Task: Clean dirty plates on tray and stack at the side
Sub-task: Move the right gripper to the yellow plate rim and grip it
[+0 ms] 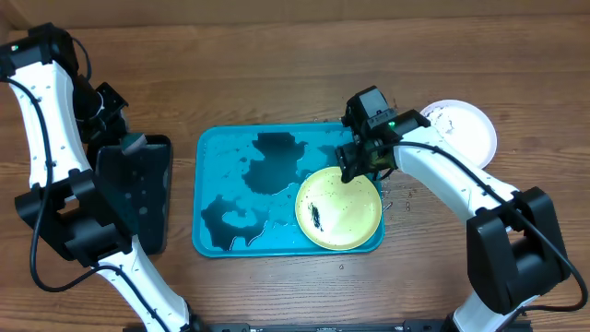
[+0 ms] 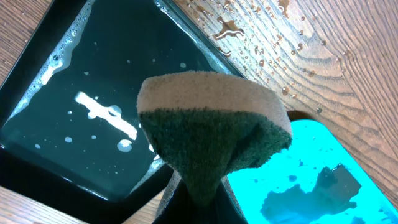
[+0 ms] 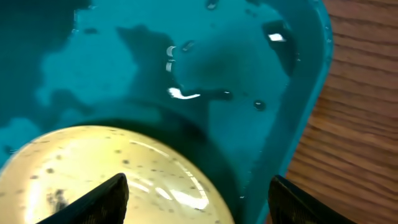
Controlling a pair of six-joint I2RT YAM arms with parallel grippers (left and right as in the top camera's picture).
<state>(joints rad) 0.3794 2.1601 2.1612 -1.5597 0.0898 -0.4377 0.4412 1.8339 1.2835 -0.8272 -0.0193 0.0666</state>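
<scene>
A white plate (image 1: pixel 461 131) is lying aside; the dirty yellow plate (image 1: pixel 338 210) is being hovered over by the spread right end effector (image 1: pixel 358 168); a sponge (image 2: pixel 211 143) is being pinched by the left end effector (image 1: pixel 129 143).

Yellow plate (image 1: pixel 338 210) (black-smeared) lies in wet tray (image 1: pixel 221 175)

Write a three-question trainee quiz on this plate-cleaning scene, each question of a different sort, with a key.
1. True or false: the yellow-green round plastic plate sits in the large turquoise rectangular plastic tray.
2. Multiple choice: the left gripper is shut on A) a green-and-beige sponge, B) a spoon, C) nothing.
3. Fill in: the white round plastic plate rests on the wooden table outside the tray, nearer the ____ gripper.
Key: 1 true; 2 A; 3 right.
</scene>
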